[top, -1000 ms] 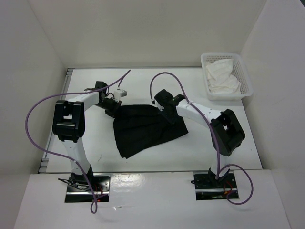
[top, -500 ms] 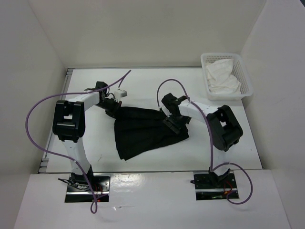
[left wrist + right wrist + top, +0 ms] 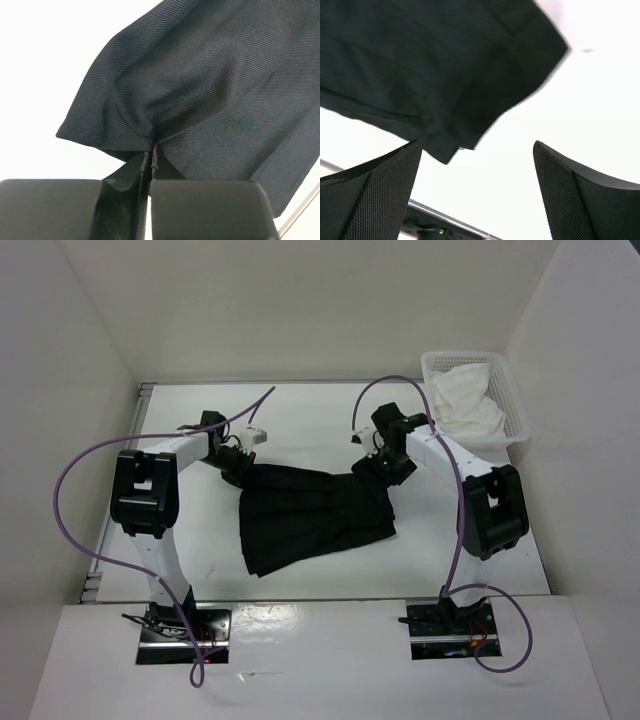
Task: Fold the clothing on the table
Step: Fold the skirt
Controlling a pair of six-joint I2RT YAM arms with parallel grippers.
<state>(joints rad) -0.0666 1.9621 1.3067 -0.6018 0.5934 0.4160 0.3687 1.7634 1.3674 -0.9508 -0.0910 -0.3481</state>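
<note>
On the matte white table, the left gripper is clenched on a bunched corner of the black twill garment. The garment fans out flat, its long axis running left to right, with one tail pointing near-left. The right gripper hovers released just above its right edge.

**Black cloth spread out on the white counter**

The clothing is one black piece of cloth with fine ribs in the weave. It lies mostly flat near the middle of the counter, which is big, white and plain. The cloth's edge nearest the counter's front runs at a slant. A few soft folds cross it. The corner toward the counter's far left is bunched up, pinched tight in the left gripper.
</note>
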